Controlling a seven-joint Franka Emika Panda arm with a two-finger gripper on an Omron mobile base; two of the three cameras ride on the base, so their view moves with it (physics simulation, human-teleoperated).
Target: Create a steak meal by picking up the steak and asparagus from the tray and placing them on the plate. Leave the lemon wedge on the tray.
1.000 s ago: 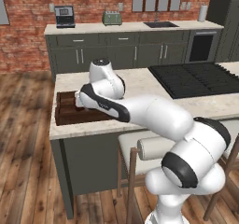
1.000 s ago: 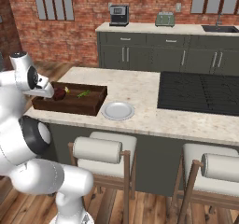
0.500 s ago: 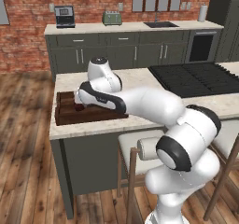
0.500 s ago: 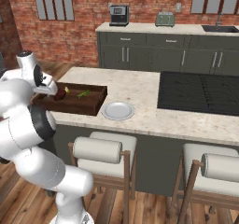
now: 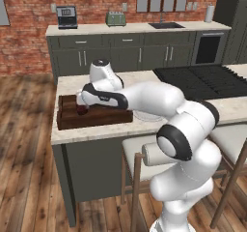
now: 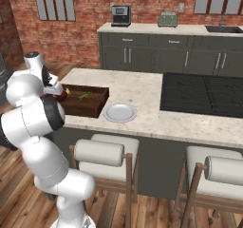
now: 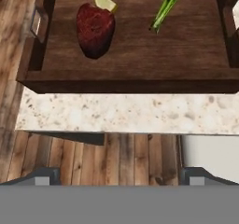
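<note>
The steak (image 7: 95, 29) lies at the left end of the tray (image 7: 130, 73), with the lemon wedge (image 7: 104, 0) touching its far edge and the asparagus (image 7: 164, 8) well apart to the right. The plate (image 6: 119, 112) waits just beside the tray on the bench (image 6: 142, 94). The gripper (image 7: 119, 174) hangs back over the bench edge, jaws spread wide and empty. A careless descent on the steak could nudge or pinch the lemon along with it
</note>
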